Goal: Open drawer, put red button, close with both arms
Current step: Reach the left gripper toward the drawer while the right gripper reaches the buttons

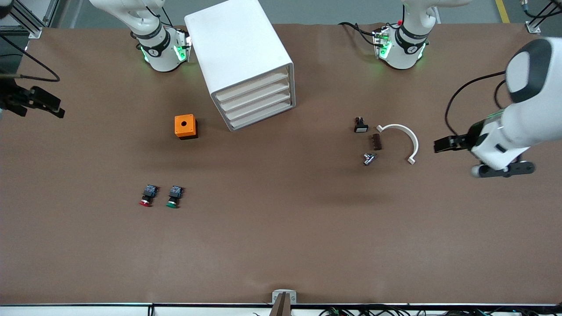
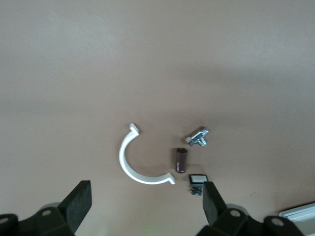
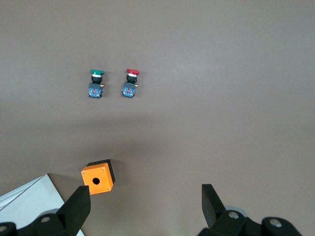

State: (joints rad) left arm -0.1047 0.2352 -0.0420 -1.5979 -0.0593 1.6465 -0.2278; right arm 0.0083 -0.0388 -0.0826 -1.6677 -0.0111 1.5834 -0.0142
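The white cabinet (image 1: 239, 52) stands near the robots' bases, and all of its stacked drawers (image 1: 257, 102) are shut. The red button (image 1: 146, 196) lies on the table nearer to the front camera than the cabinet, toward the right arm's end. It also shows in the right wrist view (image 3: 130, 83). My right gripper (image 1: 46, 104) is open and empty, up over the table's edge at the right arm's end; it also shows in the right wrist view (image 3: 146, 204). My left gripper (image 1: 441, 145) is open and empty, over the table at the left arm's end; it also shows in the left wrist view (image 2: 146, 201).
A green-capped button (image 1: 174, 196) lies beside the red one. An orange box (image 1: 186, 126) with a hole sits beside the cabinet. Near the left gripper lie a white curved clamp (image 1: 406, 136), a brown piece (image 1: 376, 141), a metal fitting (image 1: 369, 158) and a small white-capped switch (image 1: 361, 125).
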